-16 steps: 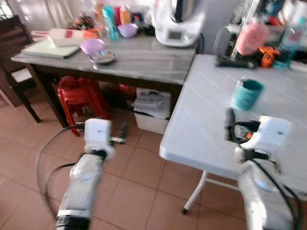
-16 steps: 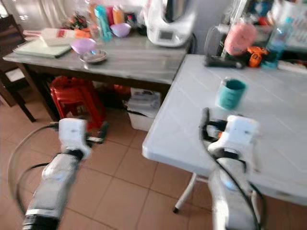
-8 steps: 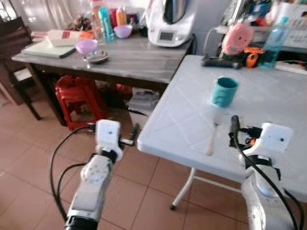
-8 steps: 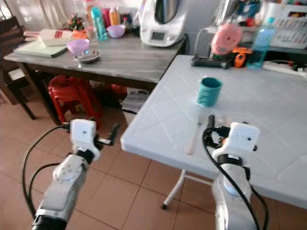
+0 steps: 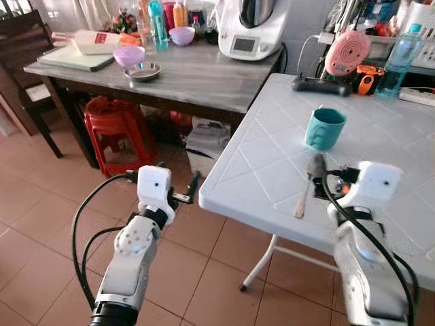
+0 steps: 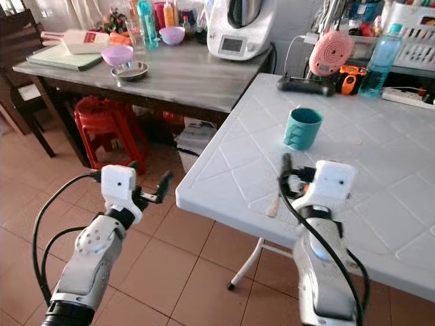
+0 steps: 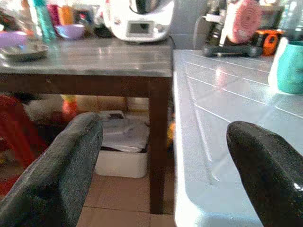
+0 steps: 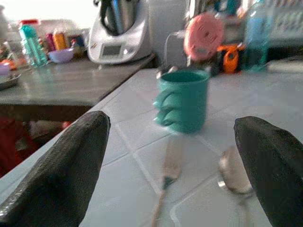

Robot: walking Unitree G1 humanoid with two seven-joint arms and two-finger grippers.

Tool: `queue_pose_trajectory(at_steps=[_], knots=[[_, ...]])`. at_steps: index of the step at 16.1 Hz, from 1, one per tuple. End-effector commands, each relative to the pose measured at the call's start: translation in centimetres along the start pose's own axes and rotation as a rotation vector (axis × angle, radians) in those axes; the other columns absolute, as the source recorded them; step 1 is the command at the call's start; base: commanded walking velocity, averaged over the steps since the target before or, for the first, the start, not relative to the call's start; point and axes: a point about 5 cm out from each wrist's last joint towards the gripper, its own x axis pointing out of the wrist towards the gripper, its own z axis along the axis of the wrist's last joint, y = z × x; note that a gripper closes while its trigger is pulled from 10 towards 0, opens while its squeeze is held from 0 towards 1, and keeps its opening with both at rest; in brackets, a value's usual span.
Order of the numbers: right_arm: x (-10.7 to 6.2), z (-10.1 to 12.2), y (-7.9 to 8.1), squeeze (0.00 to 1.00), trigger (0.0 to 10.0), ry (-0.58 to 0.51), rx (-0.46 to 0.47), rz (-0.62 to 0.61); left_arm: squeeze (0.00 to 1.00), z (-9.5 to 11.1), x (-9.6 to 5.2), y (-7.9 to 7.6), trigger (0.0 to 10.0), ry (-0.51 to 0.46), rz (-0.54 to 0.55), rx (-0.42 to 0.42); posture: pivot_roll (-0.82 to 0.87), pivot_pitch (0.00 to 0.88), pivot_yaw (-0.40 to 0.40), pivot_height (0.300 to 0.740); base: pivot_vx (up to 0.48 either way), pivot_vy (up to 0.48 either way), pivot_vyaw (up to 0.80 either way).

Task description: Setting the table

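**Right jaws hover over cutlery beside the teal mug**

Head views: the white bench carries a teal mug. Just on the robot's side of it lies a pale fork, and the right gripper hangs above the fork's mug-ward end. The left gripper is held off the bench's near corner, over the tiled floor.

Left wrist view: the left jaws stand wide apart and hold nothing. Between them show the bench edge and, behind it, a grey side bench.

Right wrist view: the right jaws stand wide apart and empty. Straight ahead between them is the mug; nearer lie the fork and a metal spoon, close by one finger.

Judgement: the fork and spoon look light, stiff and thin, lying flat on a smooth top, so they may slide away. Pinching across the handle near its middle seems best. The mug looks rigid and breakable; its wall offers the surer hold
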Motion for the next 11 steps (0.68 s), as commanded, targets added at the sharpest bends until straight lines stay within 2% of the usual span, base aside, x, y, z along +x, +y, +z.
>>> queue_pose_trajectory(at_steps=[1, 3, 6, 7, 8, 11], knots=[[0.6, -0.6, 0.7, 0.00, 10.0, 0.035, 0.012, 0.047, 0.00, -0.1, 0.0, -0.6, 10.0, 0.016, -0.077, -0.037, -0.03, 0.018, 0.038, 0.740, 0.000, 0.000, 0.00], [1.2, -1.2, 1.1, 0.00, 10.0, 0.058, 0.034, 0.055, 0.00, -0.2, -0.2, -1.1, 10.0, 0.015, -0.148, -0.038, -0.03, 0.018, 0.038, 0.740, 0.000, 0.000, 0.00], [2.9, -2.0, 2.3, 0.00, 10.0, 0.117, 0.059, 0.020, 0.00, -0.2, -1.5, -1.8, 10.0, 0.030, -0.318, -0.021, 0.00, 0.042, 0.038, 0.740, 0.000, 0.000, 0.00], [3.5, -2.2, 3.0, 0.00, 10.0, 0.143, 0.011, 0.010, 0.00, -0.1, -1.7, -1.9, 10.0, 0.031, -0.340, -0.016, 0.00, 0.046, 0.038, 0.740, 0.000, 0.000, 0.00], [3.7, -2.4, 3.1, 0.00, 10.0, 0.157, 0.008, 0.003, 0.00, 0.0, -1.8, -1.9, 10.0, 0.031, -0.343, -0.019, 0.00, 0.048, 0.038, 0.740, 0.000, 0.000, 0.00], [4.9, -2.7, 3.2, 0.00, 10.0, 0.198, 0.055, -0.031, 0.00, 0.2, -2.1, -2.2, 10.0, 0.030, -0.410, -0.006, 0.00, 0.052, 0.039, 0.740, 0.000, 0.000, 0.00]])
